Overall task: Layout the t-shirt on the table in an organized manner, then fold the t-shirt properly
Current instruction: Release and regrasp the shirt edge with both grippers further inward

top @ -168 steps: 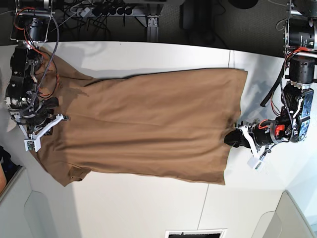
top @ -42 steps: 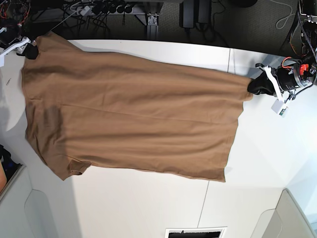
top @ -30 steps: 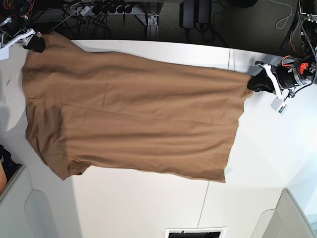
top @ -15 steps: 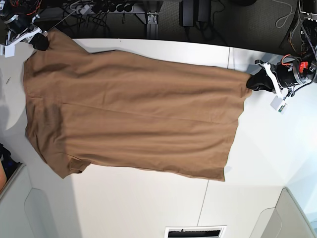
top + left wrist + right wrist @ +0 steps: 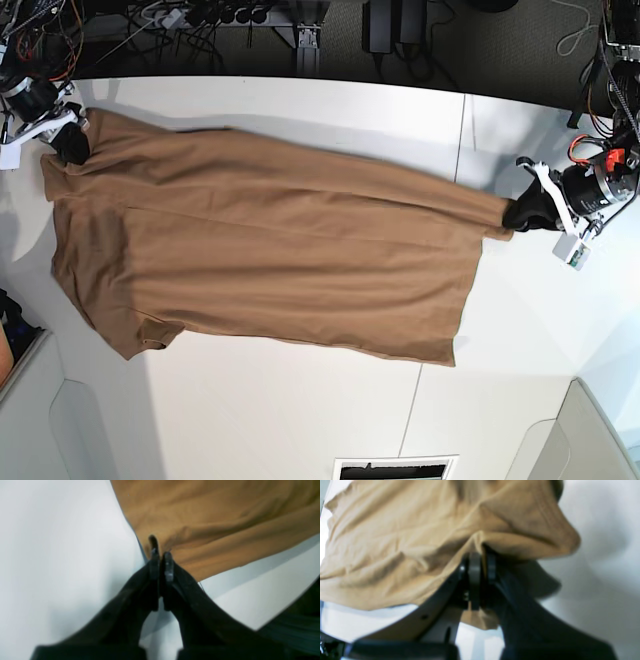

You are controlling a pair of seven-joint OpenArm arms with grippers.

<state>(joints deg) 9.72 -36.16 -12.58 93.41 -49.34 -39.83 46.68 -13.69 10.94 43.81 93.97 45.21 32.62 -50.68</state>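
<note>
The tan t-shirt (image 5: 270,250) lies spread lengthwise across the white table (image 5: 300,410), with a short sleeve at the near left. My left gripper (image 5: 513,214) is at the shirt's right end, shut on the far hem corner. The left wrist view shows its fingers (image 5: 153,562) pinched together on the cloth edge (image 5: 225,517). My right gripper (image 5: 72,146) is at the far left end, shut on the shirt's corner there. In the right wrist view the cloth (image 5: 395,542) drapes over its closed fingers (image 5: 475,567).
A thin dark seam (image 5: 462,130) crosses the table to the right of centre. Cables and a power strip (image 5: 200,18) lie beyond the far edge. Grey bins stand at the near left (image 5: 40,420) and near right (image 5: 590,440) corners.
Both grippers have moved toward the near side, dragging the shirt's far edge with them. The far edge now lies lower and creased along its length.
</note>
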